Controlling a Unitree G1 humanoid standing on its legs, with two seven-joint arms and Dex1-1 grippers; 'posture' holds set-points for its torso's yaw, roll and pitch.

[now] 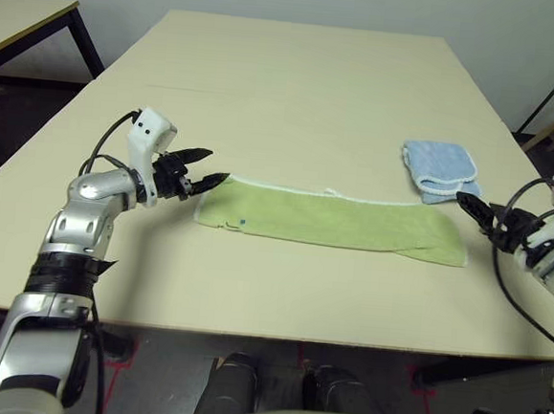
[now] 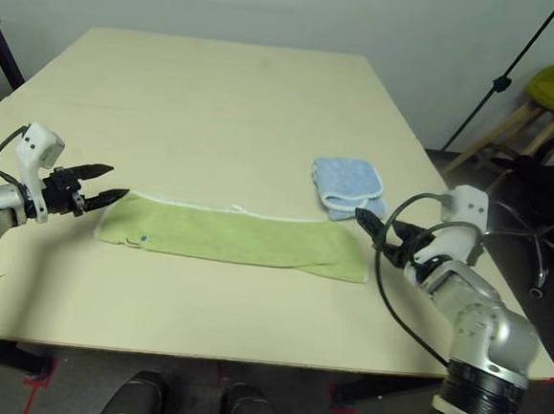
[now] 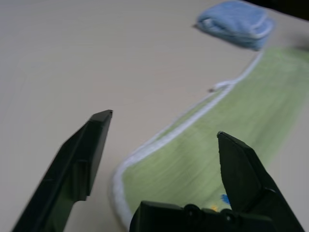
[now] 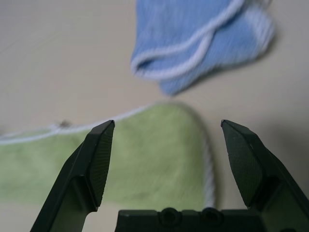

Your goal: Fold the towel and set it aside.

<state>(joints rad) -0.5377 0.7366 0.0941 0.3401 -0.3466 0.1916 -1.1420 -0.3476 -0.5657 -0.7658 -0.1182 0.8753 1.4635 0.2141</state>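
A broad, pale, smooth table [image 1: 295,93] fills the room's middle; the green towel [image 1: 324,220] lies along its near part in a long, narrow strip, probably doubled so it can next be folded shorter; the left gripper [image 1: 217,164] and right gripper [image 4: 168,123] stand at its two ends, fingers spread and empty, presumably after letting go; the towel looks soft and fuzzy, white-edged; a plump blue cloth [image 1: 439,170] sits folded just beyond its right end.

Our L tool [image 3: 164,169] & R tool [image 4: 168,169] both open, fingers wide apart, empty. L arm [image 1: 80,215] reaches fwd, tool angled inward; R arm [image 2: 483,329] bent, tool pointing inward too, above bench [image 2: 202,311].
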